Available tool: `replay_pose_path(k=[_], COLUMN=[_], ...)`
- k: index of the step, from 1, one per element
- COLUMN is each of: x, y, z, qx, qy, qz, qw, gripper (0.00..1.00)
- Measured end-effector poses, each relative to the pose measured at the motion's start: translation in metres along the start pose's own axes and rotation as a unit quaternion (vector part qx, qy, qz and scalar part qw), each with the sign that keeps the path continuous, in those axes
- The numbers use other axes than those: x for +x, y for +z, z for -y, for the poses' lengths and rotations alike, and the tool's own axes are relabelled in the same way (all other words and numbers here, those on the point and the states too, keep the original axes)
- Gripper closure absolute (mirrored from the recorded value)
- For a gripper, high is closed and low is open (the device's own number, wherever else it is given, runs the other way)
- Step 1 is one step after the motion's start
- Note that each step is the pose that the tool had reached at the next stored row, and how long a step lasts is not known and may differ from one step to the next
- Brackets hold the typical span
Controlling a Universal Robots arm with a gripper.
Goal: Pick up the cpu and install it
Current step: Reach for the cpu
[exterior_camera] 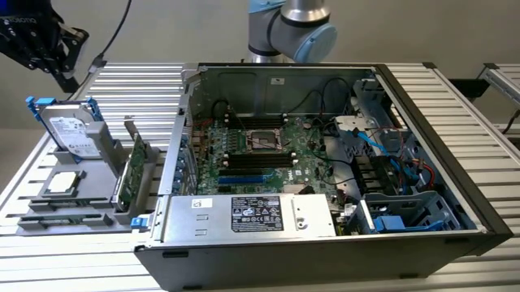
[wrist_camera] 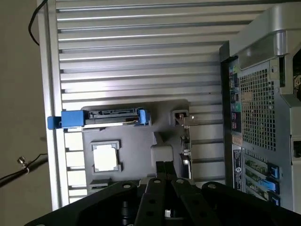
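Observation:
The cpu (exterior_camera: 65,182) is a small square chip with a shiny silver top, lying flat in a recess of the grey parts holder (exterior_camera: 49,213) at the exterior view's left. From the wrist view the cpu (wrist_camera: 104,157) is seen from high above. My gripper (exterior_camera: 67,76) hangs well above the holder, far from the chip. Its fingers meet at the gripper (wrist_camera: 165,170), shut with nothing between them. The open computer case (exterior_camera: 325,164) holds the green motherboard with its square socket (exterior_camera: 264,140) in the middle.
A silver hard drive in a blue bracket (exterior_camera: 69,128) stands upright on the holder behind the cpu. An expansion card (exterior_camera: 134,167) stands on the holder's right side. A silver power supply box (exterior_camera: 252,214) fills the case's front. The slatted metal table (exterior_camera: 122,85) runs all around.

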State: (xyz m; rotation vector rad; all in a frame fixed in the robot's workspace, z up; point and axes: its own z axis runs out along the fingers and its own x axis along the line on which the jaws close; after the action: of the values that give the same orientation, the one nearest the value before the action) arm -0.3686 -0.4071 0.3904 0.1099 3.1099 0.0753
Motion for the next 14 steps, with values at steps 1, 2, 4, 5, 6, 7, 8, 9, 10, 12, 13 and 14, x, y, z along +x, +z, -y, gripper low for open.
replay_pose_path(k=[1, 2, 4, 5, 6, 7, 8, 9, 10, 12, 13, 14], x=[0.004, 0.009, 0.018, 0.023, 0.027, 0.032, 0.036, 0.041, 0.045, 0.054, 0.059, 0.063], y=[0.0003, 0.0006, 0.0012, 0.0014, 0.0018, 0.0021, 0.0024, 0.0028, 0.0034, 0.0048, 0.0055, 0.0064], z=[0.0007, 0.0014, 0.0030, 0.0038, 0.0046, 0.0053, 0.0060, 0.0067, 0.0074, 0.0089, 0.0095, 0.0103], qx=[0.0000, 0.0000, 0.0000, 0.0000, 0.0000, 0.0000, 0.0000, 0.0000, 0.0000, 0.0000, 0.0000, 0.0000], qy=[0.000, 0.000, 0.000, 0.000, 0.000, 0.000, 0.000, 0.000, 0.000, 0.000, 0.000, 0.000], qz=[0.0000, 0.0000, 0.0002, 0.0002, 0.0002, 0.0003, 0.0003, 0.0003, 0.0003, 0.0003, 0.0003, 0.0003], qw=[1.0000, 1.0000, 1.0000, 1.0000, 1.0000, 1.0000, 1.0000, 1.0000, 1.0000, 1.0000, 1.0000, 1.0000], gripper=[0.89, 0.89, 0.89, 0.89, 0.89, 0.89, 0.89, 0.89, 0.89, 0.89, 0.89, 0.89])
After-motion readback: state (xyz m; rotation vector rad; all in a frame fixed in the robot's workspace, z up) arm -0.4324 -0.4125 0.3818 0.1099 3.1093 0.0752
